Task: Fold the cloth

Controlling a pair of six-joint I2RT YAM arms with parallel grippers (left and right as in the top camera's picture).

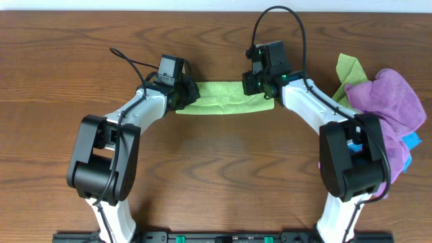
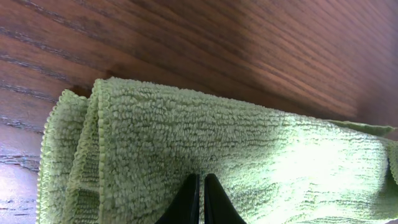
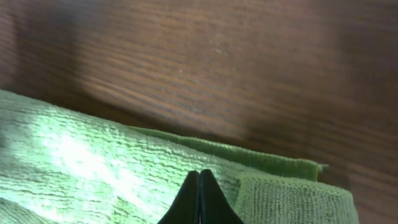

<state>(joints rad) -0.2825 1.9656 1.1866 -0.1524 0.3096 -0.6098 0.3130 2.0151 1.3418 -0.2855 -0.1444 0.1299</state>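
Dark, wood-grained surface [image 1: 216, 40] fills every view, and little else is set on it. At the left gripper [image 2: 200, 186] the two dark fingers are seen pressed together, only a hairline gap between them, with the tips down on the cloth [image 1: 219, 98]. Whether a layer is nipped between them cannot be told. The right gripper [image 3: 199, 185] is likewise pressed together, its tips resting at the cloth's top layer.

Around the left tips, stacked edges are shown at the left of the wrist view, so the cloth has already been doubled over on itself. Near the right tips a folded corner is seen at the lower right, with a thinner layer sticking out beneath it towards the upper edge.

From overhead, the cloth is laid as a narrow strip across the upper middle of the frame, with one gripper at each short end. This placement is judged to serve control of both ends at once, so that the strip can be kept straight while an end is carried over.

Well apart, at the right edge of the frame, purple cloths [image 1: 388, 98] are heaped with a second lime-green cloth [image 1: 347, 71] and something blue [image 1: 410, 142]. They are presumably kept there so as not to be caught in the fold.
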